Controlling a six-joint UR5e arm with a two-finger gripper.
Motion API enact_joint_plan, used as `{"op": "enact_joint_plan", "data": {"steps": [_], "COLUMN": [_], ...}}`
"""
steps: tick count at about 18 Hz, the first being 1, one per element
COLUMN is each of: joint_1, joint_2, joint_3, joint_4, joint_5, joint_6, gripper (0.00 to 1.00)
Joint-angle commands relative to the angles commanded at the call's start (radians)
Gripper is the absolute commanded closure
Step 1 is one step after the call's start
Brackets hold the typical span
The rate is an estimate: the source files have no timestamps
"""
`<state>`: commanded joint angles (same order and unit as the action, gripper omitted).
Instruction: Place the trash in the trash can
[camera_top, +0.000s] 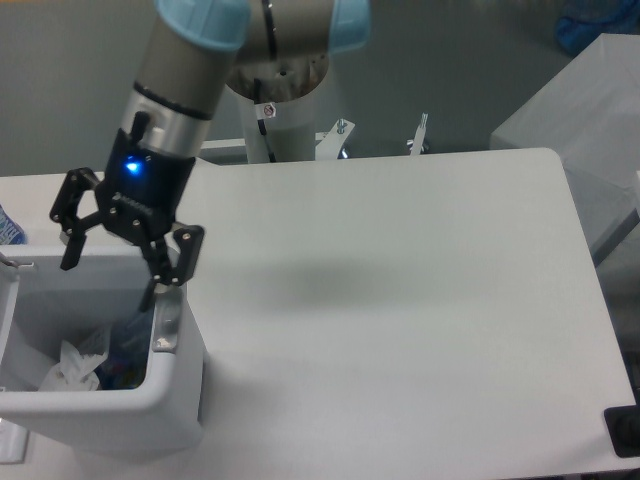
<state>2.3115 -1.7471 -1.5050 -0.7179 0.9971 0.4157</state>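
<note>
The gripper (108, 268) is hovering at left over the bin (150, 395), fingers spread wide, holding nothing; the wrapper (75, 362) is lying inside. Lifting straight up should avoid snagging the rim.

There is one white trash can (150, 400) on one white table (400, 300). Inside the can lies one crumpled white wrapper (75, 365), and beside it one dark, bluish item (125, 350) too hidden to name. One robot arm (190, 70) carries one black gripper (110, 270) with two fingers. One blue light (130, 167) glows on its body.
</note>
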Motion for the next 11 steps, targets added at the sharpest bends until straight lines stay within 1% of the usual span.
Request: {"op": "enact_joint_plan", "data": {"steps": [2, 3, 6, 8, 11], "joint_1": [0.02, 0.035, 0.043, 0.055, 0.098], "joint_2": [-0.006, -0.006, -0.017, -0.022, -0.022], "joint_3": [0.017, 0.02, 0.017, 0.009, -0.013], "joint_4": [0.0, 0.0, -0.008, -0.012, -0.031], "joint_5": [0.018, 0.088, 0.34, 0.434, 0.471], "joint_6": [0.002, 0.008, 0.017, 0.087, 0.266], "gripper": [0.0, 0.0, 0.0, 0.0, 0.0]}}
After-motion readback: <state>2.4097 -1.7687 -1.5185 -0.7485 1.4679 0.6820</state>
